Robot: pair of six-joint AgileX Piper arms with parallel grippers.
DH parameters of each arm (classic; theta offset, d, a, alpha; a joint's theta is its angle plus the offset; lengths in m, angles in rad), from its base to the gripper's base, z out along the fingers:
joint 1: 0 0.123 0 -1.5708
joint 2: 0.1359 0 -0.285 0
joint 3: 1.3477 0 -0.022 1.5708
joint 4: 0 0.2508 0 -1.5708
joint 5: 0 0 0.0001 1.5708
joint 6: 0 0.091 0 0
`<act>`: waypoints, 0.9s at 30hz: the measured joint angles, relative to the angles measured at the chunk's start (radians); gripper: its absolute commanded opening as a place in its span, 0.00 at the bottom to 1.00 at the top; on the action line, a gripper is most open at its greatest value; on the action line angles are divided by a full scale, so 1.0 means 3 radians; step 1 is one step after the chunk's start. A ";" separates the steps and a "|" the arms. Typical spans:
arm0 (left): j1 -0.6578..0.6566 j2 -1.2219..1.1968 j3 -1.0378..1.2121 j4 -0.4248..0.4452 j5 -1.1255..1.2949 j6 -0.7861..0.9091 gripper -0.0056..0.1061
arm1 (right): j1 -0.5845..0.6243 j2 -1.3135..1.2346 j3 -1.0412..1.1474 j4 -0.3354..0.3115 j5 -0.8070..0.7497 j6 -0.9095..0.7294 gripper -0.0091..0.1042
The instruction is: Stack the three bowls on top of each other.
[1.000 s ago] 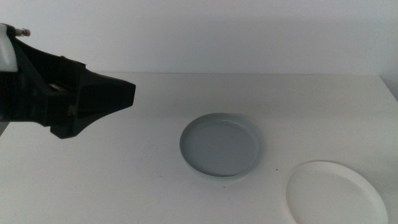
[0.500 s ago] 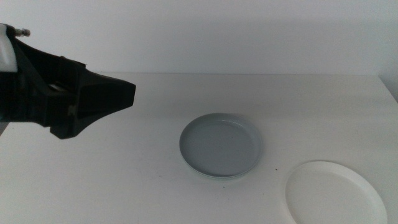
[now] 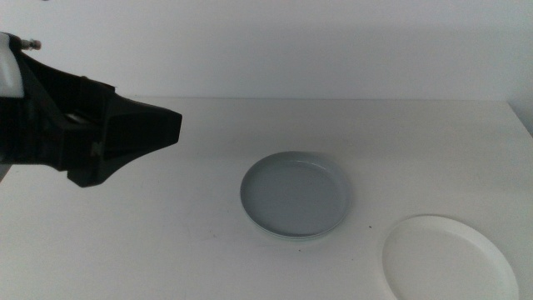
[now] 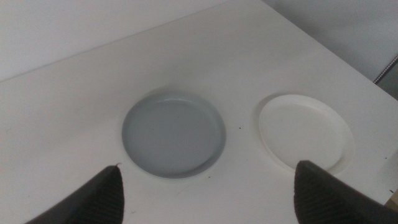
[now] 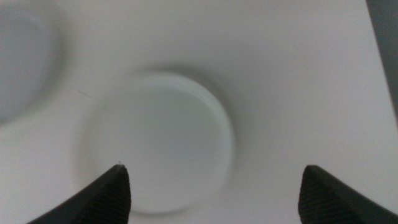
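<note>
Nearest the camera, a white shallow round dish (image 3: 448,258) lies alone at the table's right front; the right gripper (image 5: 214,180) is held above it, jaws spread. Farther back, mid-table, a pale grey shallow dish (image 3: 295,196) rests stacked on another dish. The left gripper (image 4: 211,180), spread, is raised at left
</note>
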State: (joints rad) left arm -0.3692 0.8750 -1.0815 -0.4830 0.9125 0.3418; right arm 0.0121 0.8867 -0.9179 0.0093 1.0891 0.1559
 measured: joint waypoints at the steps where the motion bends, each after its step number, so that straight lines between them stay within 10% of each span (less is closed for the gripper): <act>1: 0.0000 0.0000 0.0000 0.0000 0.0000 0.0000 0.89 | -0.0030 0.0148 0.0000 -0.0056 0.0022 0.0000 0.88; 20: 0.0000 0.0000 0.0000 0.0000 0.0000 0.0000 0.89 | -0.0345 0.2740 0.0000 0.0236 -0.0814 -0.0336 0.63; 27: 0.0000 0.0000 0.0000 0.0000 0.0000 0.0000 0.89 | -0.0350 0.2957 -0.0014 0.0315 -0.0869 -0.0348 0.22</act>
State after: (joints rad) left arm -0.3692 0.8750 -1.0815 -0.4830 0.9125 0.3418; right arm -0.0928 1.7738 -0.9221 0.1040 0.8283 0.0516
